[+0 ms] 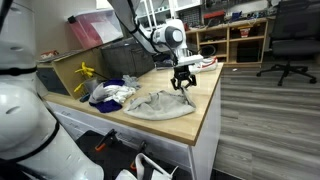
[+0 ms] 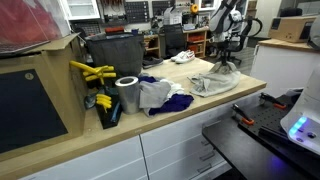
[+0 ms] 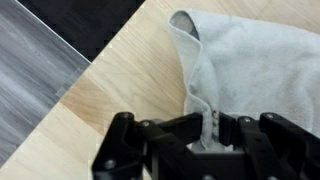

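Right of centre in an exterior view, I am hanging my gripper just above the wooden countertop. Its jaws are pinching fully together on a raised fold of the grey towel, which is lying spread toward the middle of the frame. A heap of white and blue cloths is sitting just beside the towel's left end. If I pull that way, I judge the towel could catch the heap and drag it along.

In an exterior view, upper right of the frame, my gripper is pointing down and the towel is draping from it onto the countertop. The bite is looking small against so much loose cloth, so a quick lift could let the fabric slide out.

At the bottom of the wrist view, my fingers are squeezing only a narrow strip of hem, and the rest of the towel is spreading to the upper right. The countertop's edge is running diagonally through the left half, with the grey floor beyond it at upper left. Should the hem be slipping free near that edge, I judge the towel could fall over the side.
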You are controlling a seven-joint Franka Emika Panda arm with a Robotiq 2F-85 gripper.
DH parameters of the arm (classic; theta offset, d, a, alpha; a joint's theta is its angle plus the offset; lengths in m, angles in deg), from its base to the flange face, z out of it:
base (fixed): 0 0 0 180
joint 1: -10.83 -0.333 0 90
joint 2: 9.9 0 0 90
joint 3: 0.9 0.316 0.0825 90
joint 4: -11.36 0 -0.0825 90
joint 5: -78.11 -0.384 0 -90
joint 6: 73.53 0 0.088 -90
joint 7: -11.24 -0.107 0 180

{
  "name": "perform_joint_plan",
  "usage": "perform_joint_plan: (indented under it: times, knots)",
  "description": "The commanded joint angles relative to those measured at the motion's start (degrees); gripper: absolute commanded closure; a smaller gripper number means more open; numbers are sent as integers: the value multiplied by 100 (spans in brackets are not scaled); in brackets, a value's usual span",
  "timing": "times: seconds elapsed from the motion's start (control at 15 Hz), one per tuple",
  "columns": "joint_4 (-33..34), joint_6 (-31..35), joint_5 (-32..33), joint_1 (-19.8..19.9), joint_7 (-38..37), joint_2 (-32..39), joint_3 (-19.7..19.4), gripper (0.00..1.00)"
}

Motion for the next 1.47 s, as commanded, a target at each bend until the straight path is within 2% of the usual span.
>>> perform_joint_plan:
  times: [0.0, 0.33, 0.67, 1.4]
  knots:
    - [-964, 507, 100, -200, -93, -698, -15, 100]
    - [-1974, 1131, 135, -448, -227, -1288, -13, 100]
    - [-2716, 1585, -58, -570, -355, -1743, 19, 100]
    - [-3247, 1926, -1142, -824, -523, -2307, 165, 100]
